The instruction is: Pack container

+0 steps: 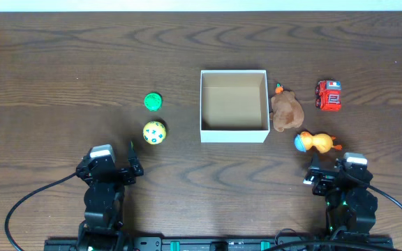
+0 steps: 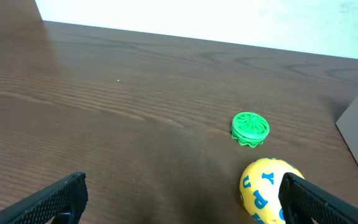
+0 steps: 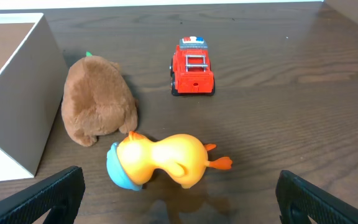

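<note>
The left gripper (image 1: 132,164) and right gripper (image 1: 324,174) have jaws wide apart, so we should centre the right one over the duck (image 3: 166,158) before closing.

The left black, blocky robot arm (image 1: 102,192) and its right twin (image 1: 351,199) are each wearing a pale grey cap (image 1: 102,152). Thin black cables (image 1: 19,206) are looping from both bases. The left gripper (image 2: 185,210) is showing matte black, angular fingers (image 2: 48,202).

Container (image 1: 234,134) in the middle; disc (image 1: 153,102) behind ball (image 1: 154,132) on its left; plush (image 1: 286,111), duck (image 1: 316,142), truck (image 1: 329,95) on its right
</note>
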### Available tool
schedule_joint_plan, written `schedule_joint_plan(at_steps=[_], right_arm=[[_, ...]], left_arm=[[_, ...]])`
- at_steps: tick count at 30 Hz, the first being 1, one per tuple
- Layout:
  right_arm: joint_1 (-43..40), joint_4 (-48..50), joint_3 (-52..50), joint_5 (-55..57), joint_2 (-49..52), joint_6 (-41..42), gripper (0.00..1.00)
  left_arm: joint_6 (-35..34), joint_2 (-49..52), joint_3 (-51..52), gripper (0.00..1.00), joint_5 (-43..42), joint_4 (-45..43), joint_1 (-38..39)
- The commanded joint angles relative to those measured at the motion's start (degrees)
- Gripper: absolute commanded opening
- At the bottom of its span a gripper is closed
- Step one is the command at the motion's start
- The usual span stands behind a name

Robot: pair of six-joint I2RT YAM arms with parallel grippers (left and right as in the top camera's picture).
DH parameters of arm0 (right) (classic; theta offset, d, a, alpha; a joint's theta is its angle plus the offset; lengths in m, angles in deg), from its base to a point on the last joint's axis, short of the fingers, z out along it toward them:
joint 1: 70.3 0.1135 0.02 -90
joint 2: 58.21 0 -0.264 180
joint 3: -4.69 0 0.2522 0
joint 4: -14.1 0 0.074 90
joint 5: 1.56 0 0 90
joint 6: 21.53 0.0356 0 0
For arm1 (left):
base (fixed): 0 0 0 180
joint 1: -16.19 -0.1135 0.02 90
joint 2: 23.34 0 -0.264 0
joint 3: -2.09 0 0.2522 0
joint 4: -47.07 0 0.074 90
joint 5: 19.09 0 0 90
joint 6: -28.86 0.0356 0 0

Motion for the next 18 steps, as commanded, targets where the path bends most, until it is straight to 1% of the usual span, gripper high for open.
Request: schedule_joint_plan(at_steps=[1, 6, 10, 13, 14, 17, 18], right_arm=[[0.42, 0.17, -0.22, 0.37, -0.52, -0.68, 0.99], [0.42, -0.04, -0.22, -5.73, -0.52, -0.63, 0.99], [0.42, 0.04, -0.22, -14.27, -0.52, -0.63, 0.99], [0.42, 0.81, -0.22, -22.69, -0.52, -0.66, 0.99], [0.42, 0.87, -0.22, -23.91, -0.52, -0.63, 0.99], [0.42, 1.73, -0.09, -23.93, -0.28, 2.73, 0.99], [0.42, 2.6, 0.24, -23.96, 0.22, 5.05, 0.99]], left_arm=[[-0.52, -0.42, 1.68, 0.98, 0.02, 0.52, -0.28], [-0.52, -0.42, 1.68, 0.98, 0.02, 0.55, -0.28], [-0.92, -0.42, 1.66, 0.98, -0.07, 0.07, -0.28], [-5.42, -0.42, 1.36, 0.98, -0.2, 0.15, -0.28], [-6.64, -0.42, 0.98, 0.98, -0.2, 0.42, -0.28], [-8.76, -0.07, -0.74, 0.98, -0.22, 2.6, -0.28], [-8.79, 0.74, -2.14, 0.98, -0.24, 4.35, -0.28]])
